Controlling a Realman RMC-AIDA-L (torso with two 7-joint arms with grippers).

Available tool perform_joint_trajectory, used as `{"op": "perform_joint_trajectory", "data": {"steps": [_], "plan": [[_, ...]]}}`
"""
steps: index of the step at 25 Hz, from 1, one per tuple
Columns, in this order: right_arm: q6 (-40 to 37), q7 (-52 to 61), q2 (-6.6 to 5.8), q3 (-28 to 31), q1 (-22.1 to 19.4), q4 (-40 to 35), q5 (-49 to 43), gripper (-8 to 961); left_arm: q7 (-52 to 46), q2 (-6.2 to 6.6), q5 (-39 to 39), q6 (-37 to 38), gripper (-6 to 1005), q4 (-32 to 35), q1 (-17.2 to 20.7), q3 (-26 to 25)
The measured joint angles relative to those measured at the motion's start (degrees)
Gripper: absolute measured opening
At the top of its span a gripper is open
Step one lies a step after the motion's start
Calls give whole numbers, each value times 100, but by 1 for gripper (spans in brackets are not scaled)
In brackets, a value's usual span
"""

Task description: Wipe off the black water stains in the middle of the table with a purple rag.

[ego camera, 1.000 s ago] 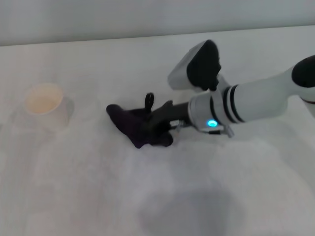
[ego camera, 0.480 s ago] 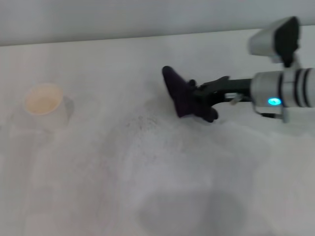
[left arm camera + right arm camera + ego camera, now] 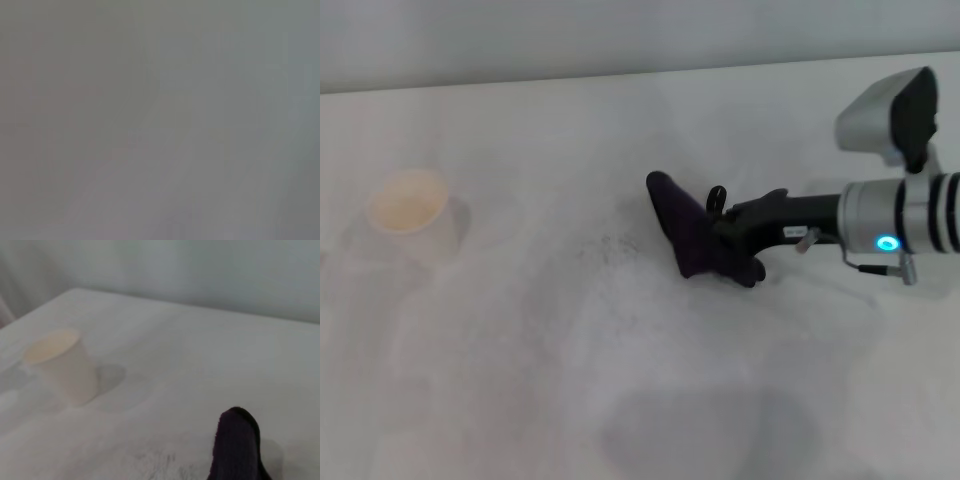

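The right gripper (image 3: 738, 240) reaches in from the right side of the head view, its dark fingers pinched on the rag (image 3: 694, 238). The cloth sits bunched at the fingertips, one corner sticking up and away toward the far left, the lower folds touching the table (image 3: 520, 380) just right of centre.

Against the picture half a second back, the gripper and rag sit a little lower and nearer the robot, and the rag's loop tab now shows above the fingers; the shift is small. A full second back the rag lay further left, near the table's middle, and the arm stretched well over the surface, so it has since pulled back to the right.

Just left of the rag is a faint grey speckled smudge (image 3: 610, 245), also seen in the right wrist view beside the cloth's raised corner (image 3: 235, 445). No round black spot shows anywhere on the white top.

Counted: one rag, one gripper in sight, one cup (image 3: 412, 212), one speckled smudge. The cup is pale, open side up, and stands well apart at the far left; in the right wrist view (image 3: 62, 367) it sits upright with a soft shadow beside it.

The left wrist view is a flat grey blank, and the left gripper appears nowhere.
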Motion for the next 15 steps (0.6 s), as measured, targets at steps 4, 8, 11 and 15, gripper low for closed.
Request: {"op": "perform_joint_trajectory", "data": {"steps": [4,8,11,15], "plan": [[-157,0,26,-259,45,2,15,94,0,0,0,0,862,0,1,0],[-128,-56,32,-260,20,-79,62,96,0,0,0,0,862,0,15,0],[-111,-170,19,-229,-10,-93,208,138,0,0,0,0,862,0,17,0],[5,-431,-3,-75,-60,-96,677,302,0,0,0,0,861,0,14,0]]}}
